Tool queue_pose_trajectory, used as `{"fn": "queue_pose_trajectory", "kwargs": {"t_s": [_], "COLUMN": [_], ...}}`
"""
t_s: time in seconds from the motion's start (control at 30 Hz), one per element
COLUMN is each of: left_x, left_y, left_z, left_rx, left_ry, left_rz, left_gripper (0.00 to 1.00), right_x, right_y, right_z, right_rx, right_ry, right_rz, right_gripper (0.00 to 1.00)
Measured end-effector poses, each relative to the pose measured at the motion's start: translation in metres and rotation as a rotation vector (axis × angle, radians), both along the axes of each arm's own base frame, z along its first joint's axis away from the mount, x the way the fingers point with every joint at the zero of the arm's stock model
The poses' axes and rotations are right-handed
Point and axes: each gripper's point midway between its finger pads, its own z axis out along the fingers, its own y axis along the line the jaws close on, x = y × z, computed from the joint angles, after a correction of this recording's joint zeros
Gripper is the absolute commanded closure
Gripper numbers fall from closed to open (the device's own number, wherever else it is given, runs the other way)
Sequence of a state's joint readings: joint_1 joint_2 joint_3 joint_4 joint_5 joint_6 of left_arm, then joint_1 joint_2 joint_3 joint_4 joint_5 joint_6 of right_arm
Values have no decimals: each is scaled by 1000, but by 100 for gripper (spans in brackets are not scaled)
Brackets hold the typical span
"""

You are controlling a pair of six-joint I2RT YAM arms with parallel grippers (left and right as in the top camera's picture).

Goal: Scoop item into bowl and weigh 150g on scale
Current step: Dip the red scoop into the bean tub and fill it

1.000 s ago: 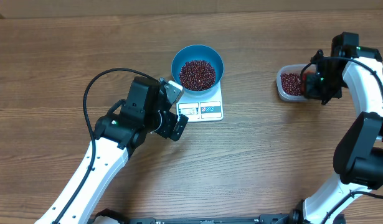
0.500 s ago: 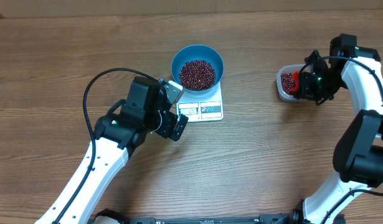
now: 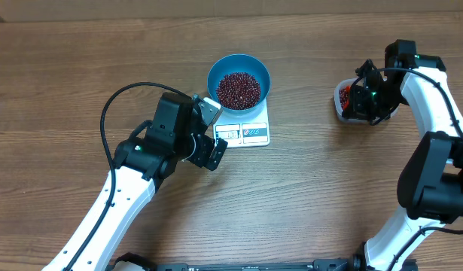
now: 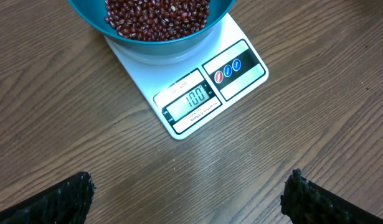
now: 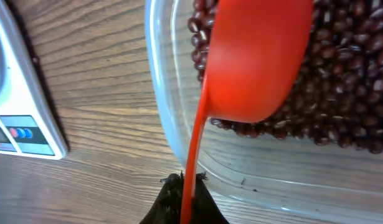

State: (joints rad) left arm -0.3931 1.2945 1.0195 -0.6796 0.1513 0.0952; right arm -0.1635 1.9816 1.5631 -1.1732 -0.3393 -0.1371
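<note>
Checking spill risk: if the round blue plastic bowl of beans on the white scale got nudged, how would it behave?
The round blue plastic bowl probably slides rather than tips, since it rests on the smooth top of the flat white scale. Its heap of small red-brown beans likely weighs it down, though loose grains could spill if jolted.

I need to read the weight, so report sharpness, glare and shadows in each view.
Left wrist: scale display sharp, glare-free, digits legible. Overhead: evenly lit, soft shadows, display too small to read. Right wrist: red scoop looms close, blocking some beans.
</note>
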Motion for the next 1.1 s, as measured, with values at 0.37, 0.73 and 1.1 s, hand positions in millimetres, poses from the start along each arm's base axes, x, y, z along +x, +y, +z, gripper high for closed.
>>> {"fn": "queue_pose_trajectory", "kwargs": {"t_s": [0.37,0.73,1.1], "left_x": [0,0,0], "left_y": [0,0,0], "left_z": [0,0,0], "left_rx": [0,0,0], "left_ry": [0,0,0], "left_rz": [0,0,0], "left_gripper": [0,0,0], "right_x": [2,3,-14], "right_y": [-13,-39,-57], "right_z": [3,19,39], "right_rx": [176,327,478], "right_ry": [-11,-74,-129], "right_rz": [-91,-170,-178], "right_gripper": [96,96,96]}}
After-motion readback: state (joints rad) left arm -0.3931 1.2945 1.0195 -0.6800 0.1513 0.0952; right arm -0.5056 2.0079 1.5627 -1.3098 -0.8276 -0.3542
